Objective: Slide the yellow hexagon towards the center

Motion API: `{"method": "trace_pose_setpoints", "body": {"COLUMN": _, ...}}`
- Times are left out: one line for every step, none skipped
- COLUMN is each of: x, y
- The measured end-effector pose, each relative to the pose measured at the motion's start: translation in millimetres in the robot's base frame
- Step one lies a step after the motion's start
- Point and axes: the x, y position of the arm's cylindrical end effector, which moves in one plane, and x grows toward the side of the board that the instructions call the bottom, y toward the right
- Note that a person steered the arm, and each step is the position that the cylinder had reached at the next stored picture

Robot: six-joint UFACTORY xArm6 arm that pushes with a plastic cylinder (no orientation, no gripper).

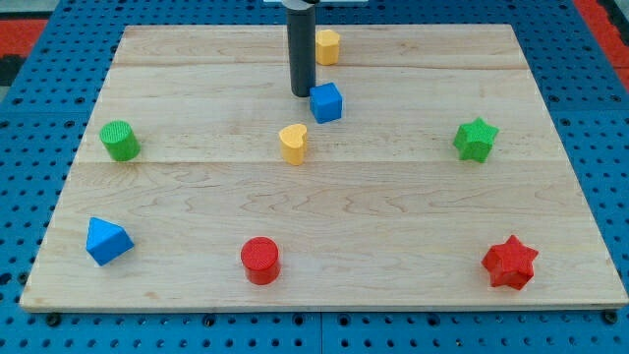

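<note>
A: Where is my tip [302, 93] sitting?

B: It is resting near the board's [413, 211] top, in the middle. The rod is standing upright and ends in that plain tip, so there are no jaws to open or close.

A: And the yellow hexagon [327, 46]?

B: It is lying just beside the rod, up and to the view's right, near the top edge. Whether they are touching, I cannot tell.

A: What else is nearby?

B: A blue cube [326, 102] is sitting right against my tip, on the view's right. A yellow heart [293, 144] is lying below it, close to the centre.

A: And further out?

B: A green cylinder [120, 141] is sitting at the left, a green star [476, 140] at the right. Along the bottom, a blue block [107, 241], a red cylinder [260, 261] and a red star [510, 263] are lying well apart.
</note>
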Motion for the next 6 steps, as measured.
{"method": "trace_pose_setpoints", "body": {"x": 14, "y": 17}}
{"method": "trace_pose_setpoints", "body": {"x": 13, "y": 15}}
{"method": "trace_pose_setpoints", "body": {"x": -71, "y": 67}}
{"method": "trace_pose_setpoints", "body": {"x": -133, "y": 87}}
{"method": "trace_pose_setpoints", "body": {"x": -92, "y": 16}}
{"method": "trace_pose_setpoints", "body": {"x": -30, "y": -28}}
